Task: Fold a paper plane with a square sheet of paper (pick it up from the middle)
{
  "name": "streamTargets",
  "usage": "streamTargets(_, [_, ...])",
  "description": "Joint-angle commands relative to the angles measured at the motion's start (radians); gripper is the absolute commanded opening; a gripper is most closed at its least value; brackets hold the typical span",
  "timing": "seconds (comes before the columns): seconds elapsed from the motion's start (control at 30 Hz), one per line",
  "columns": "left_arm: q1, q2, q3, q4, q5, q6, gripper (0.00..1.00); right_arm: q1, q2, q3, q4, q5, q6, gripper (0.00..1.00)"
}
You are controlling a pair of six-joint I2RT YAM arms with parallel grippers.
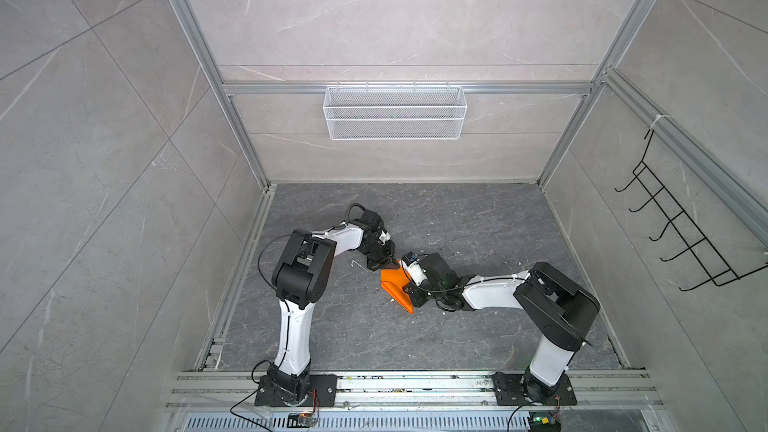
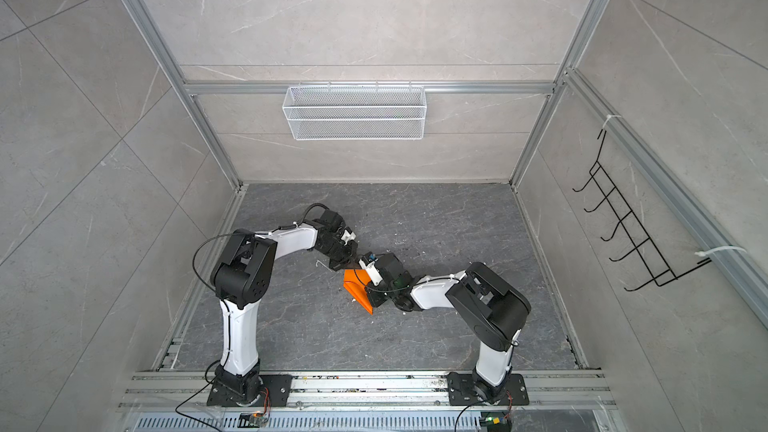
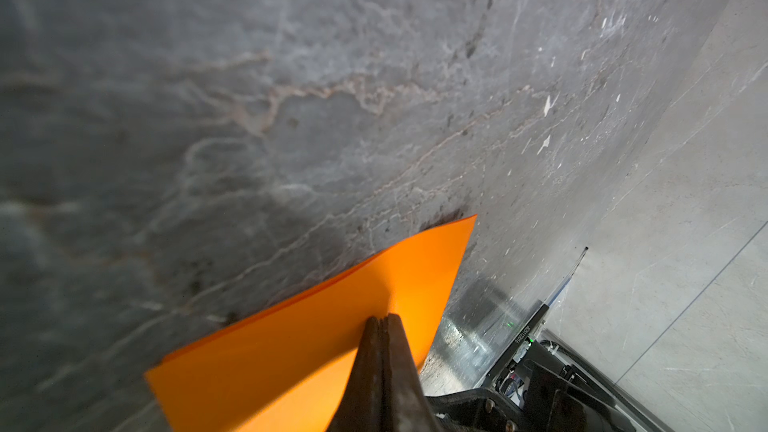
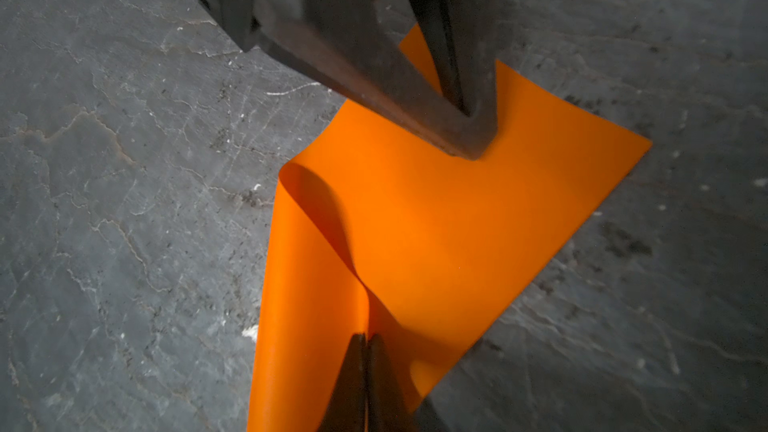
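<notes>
1. Wrist views alone show us the left gripper point(image 3: 384, 320) resting shut on the paper point(image 4: 436, 222) and the right gripper clamped on it.
2. We see both arms bent inward, the paper curled on the table point(image 1: 457, 222) between them.

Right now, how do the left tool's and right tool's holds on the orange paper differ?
The left tool presses its shut tips on a fairly flat stretch of the square sheet of paper near an edge; the right tool pinches where the sheet curls over into a loop. The left tool holds down the end opposite the right tool. In both top views the left tool shows at the paper's far end, while the right tool's tips are hidden. Shared: both are shut and touching the same sheet.
</notes>
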Motion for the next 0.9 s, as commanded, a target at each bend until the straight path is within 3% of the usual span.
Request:
streamTargets(0.0, [0.04, -0.044, -0.07, 0.06, 0.019, -0.033, 0.02, -0.001, 0.011, 0.0, -0.03, -0.002, 0.014, 0.08])
streamTargets(0.17, [0.104, -0.107, -0.155, 0.183, 0.126, -0.078, 0.11, -0.003, 0.014, 0.0, -0.026, -0.01, 0.014, 0.08])
streamTargets(0.37, [0.11, -0.126, -0.182, 0.187, 0.135, -0.059, 0.14, -0.002, 0.018, 0.003, -0.025, -0.027, 0.015, 0.08])
streamTargets(0.87, [0.102, -0.071, -0.166, 0.07, 0.035, 0.024, 0.0, -0.002, 0.048, 0.059, -0.069, -0.101, -0.018, 0.08])
